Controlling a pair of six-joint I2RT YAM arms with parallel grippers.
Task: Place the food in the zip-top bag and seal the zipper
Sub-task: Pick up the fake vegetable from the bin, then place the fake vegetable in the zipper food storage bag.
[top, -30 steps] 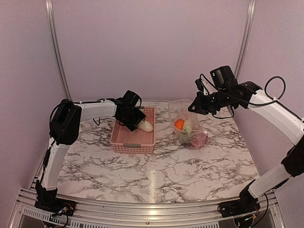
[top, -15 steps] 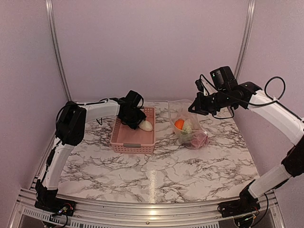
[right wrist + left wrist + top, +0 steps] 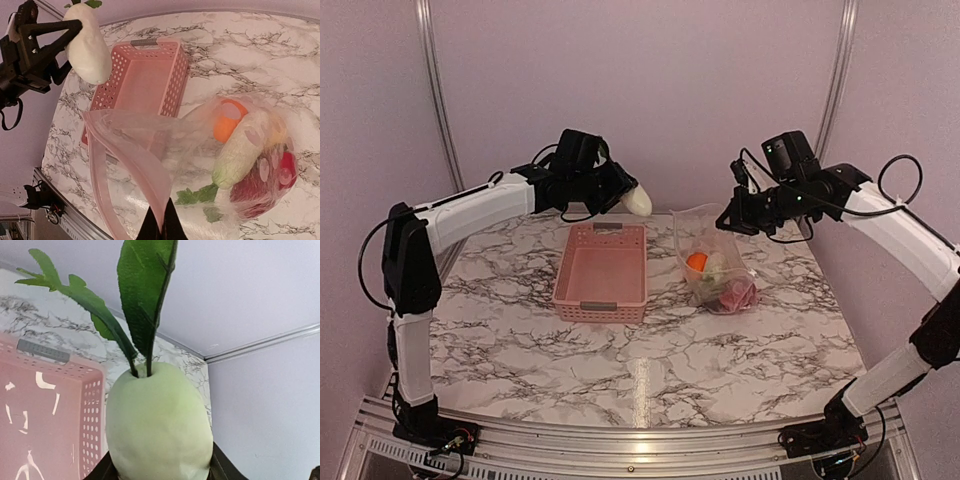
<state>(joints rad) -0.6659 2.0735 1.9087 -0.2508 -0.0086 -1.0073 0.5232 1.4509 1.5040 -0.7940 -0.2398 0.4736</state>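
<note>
My left gripper [image 3: 620,198] is shut on a white oblong toy vegetable [image 3: 638,201] with green leaves [image 3: 142,300] and holds it in the air behind the pink basket [image 3: 601,273]. It also shows in the right wrist view [image 3: 89,47]. My right gripper [image 3: 728,225] is shut on the mouth edge [image 3: 161,210] of the clear zip-top bag [image 3: 713,262] and holds it up, open. Inside the bag lie an orange piece [image 3: 227,122], a white oblong piece [image 3: 243,148] and red pieces [image 3: 267,187]. The zipper strip runs along the mouth [image 3: 97,170].
The pink lattice basket stands left of the bag and holds nothing that I can see. The back wall is close behind both grippers. Marble table [image 3: 650,360] stretches toward the front edge.
My left gripper has lifted the white vegetable out of the basket, up and to the right. The right gripper and the bag have stayed in place.
</note>
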